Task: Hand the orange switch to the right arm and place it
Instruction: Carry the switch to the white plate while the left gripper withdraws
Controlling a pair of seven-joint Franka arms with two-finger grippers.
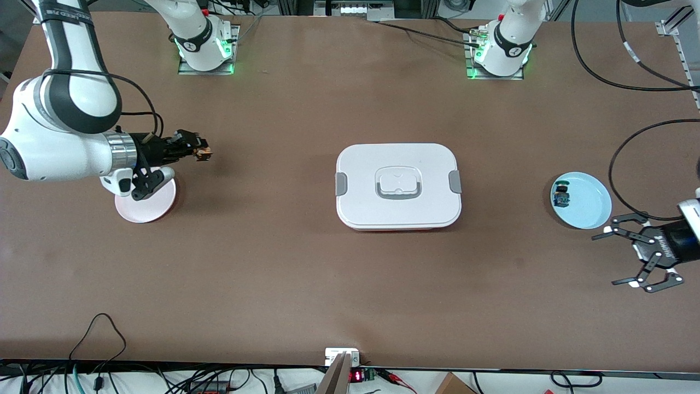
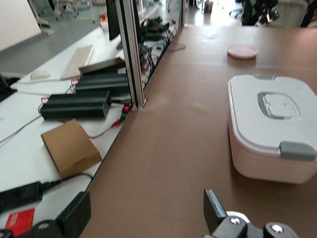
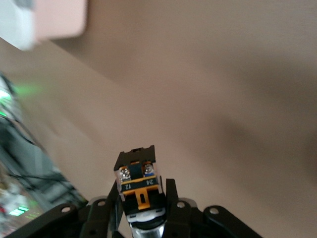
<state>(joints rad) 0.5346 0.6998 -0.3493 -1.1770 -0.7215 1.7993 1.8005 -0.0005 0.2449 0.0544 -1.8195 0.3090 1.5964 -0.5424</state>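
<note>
Orange switch (image 3: 139, 182) is clamped between the right gripper (image 1: 200, 151) fingers, up in the air over bare table just beside the pink plate (image 1: 146, 203), toward the right arm's end of the table; right wrist view shows its black body with orange-yellow block and two screw terminals sticking out past the fingertips. Right arm (image 1: 52, 126) comes in from its base at the top of the front view, elbow folded back over the table edge. One pink plate, partly under the right wrist. One white lidded container (image 1: 398, 185) at table centre, grey latches on both short ends, handle recess in the lid. One light blue plate (image 1: 586, 200) toward the left arm's end, carrying one small switch with blue body (image 1: 561, 195) at its rim nearest the container. Left gripper (image 1: 623, 259) is moving with its black linkage claw spread wide, holding nothing, over bare table beside the blue plate on the front camera's side. Surface: one large brown matte tabletop, flat, two arm bases bolted on plates with green lights. Room: white bench along the front-camera edge with cables, black boxes (image 2: 79, 101), one cardboard box (image 2: 71, 148), a keyboard (image 2: 77, 60), aluminium frame posts; open lab floor past that.
</note>
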